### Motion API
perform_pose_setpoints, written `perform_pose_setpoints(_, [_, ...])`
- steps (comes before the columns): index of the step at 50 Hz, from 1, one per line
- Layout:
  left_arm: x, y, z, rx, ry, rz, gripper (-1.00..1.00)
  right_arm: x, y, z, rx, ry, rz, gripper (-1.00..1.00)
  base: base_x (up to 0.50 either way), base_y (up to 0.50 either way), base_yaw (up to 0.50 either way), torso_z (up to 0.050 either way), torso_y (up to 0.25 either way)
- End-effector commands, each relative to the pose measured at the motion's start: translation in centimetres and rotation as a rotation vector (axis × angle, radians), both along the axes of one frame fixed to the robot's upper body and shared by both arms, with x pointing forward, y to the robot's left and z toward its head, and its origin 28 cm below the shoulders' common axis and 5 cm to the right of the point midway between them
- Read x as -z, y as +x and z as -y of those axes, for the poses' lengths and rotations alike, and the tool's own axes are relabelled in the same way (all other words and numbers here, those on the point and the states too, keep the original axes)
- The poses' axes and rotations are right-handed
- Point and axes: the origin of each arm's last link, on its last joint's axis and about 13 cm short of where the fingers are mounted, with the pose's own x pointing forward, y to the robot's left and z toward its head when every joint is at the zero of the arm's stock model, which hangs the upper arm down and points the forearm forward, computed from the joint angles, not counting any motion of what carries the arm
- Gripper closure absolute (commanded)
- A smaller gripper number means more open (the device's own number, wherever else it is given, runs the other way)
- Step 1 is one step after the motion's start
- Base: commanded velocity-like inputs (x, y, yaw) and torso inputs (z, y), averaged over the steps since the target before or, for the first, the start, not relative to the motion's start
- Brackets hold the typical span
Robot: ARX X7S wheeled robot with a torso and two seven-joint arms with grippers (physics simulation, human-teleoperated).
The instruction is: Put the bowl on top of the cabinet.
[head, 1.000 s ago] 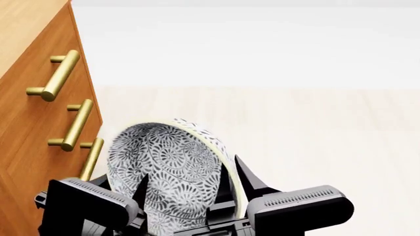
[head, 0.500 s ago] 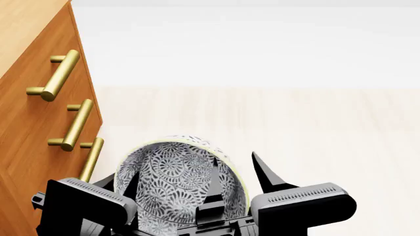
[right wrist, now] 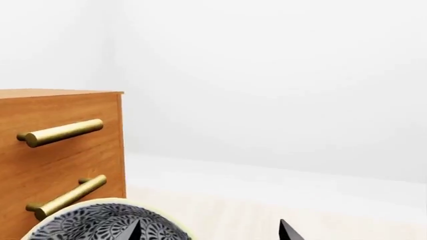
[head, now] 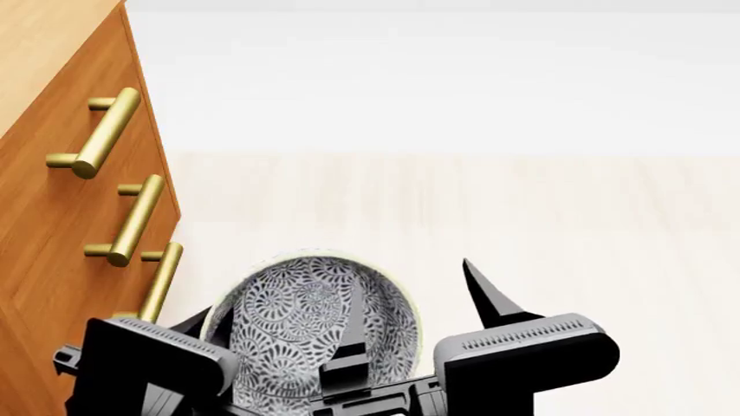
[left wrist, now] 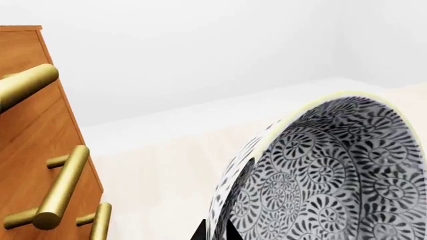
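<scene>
The bowl (head: 307, 325), white with a dense grey-black floral pattern, hangs low in the head view just right of the cabinet (head: 64, 234), its opening facing up. My left gripper (head: 211, 328) is shut on the bowl's left wall. In the left wrist view its fingertips (left wrist: 201, 233) pinch the wall of the bowl (left wrist: 320, 185) from both sides. My right gripper (head: 411, 279) is open and straddles the right rim, one finger inside and one outside. The right wrist view shows that gripper (right wrist: 210, 231) spread wide over the bowl (right wrist: 93, 225). The cabinet's lighter top (head: 41, 43) lies at the upper left.
Brass bar handles (head: 110, 130) stick out from the cabinet's drawer fronts close to the bowl's left side. They also show as handles (left wrist: 63, 187) and handles (right wrist: 63, 131) in the wrist views. Pale wood floor (head: 521, 217) and a white wall lie ahead.
The bowl has tipped from a steep tilt to opening-up and sunk lower. The right gripper's fingers have spread apart and let go of the rim. The left stays clamped.
</scene>
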Motion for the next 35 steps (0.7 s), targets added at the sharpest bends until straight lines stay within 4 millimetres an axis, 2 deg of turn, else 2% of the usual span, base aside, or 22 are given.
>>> perform_pose_setpoints(1, [-0.5,0.4,0.1,0.023,-0.005,0.015,1.0,-0.2,0.1,0.2,0.0,0.001,0.014,-1.0,0.0,0.0,0.0,0.0,0.0])
perform_pose_setpoints(8, [-0.9,0.6,0.3,0.027,-0.004,0.034,1.0,-0.1,-0.1,0.4,0.004,0.007,0.015,-1.0,0.0,0.0,0.0,0.0,0.001])
perform_pose_setpoints(26, [-3.0,3.2,1.4,0.04,0.027,0.043,1.0,0.6,-0.8,1.6,0.012,0.064,0.017,-1.0,0.0,0.0,0.0,0.001,0.0])
perform_pose_setpoints(35, [-2.9,4.2,2.1,0.054,0.047,0.033,1.0,2.3,-1.9,2.6,0.029,0.126,0.024,-1.0,0.0,0.0,0.0,0.0,0.001])
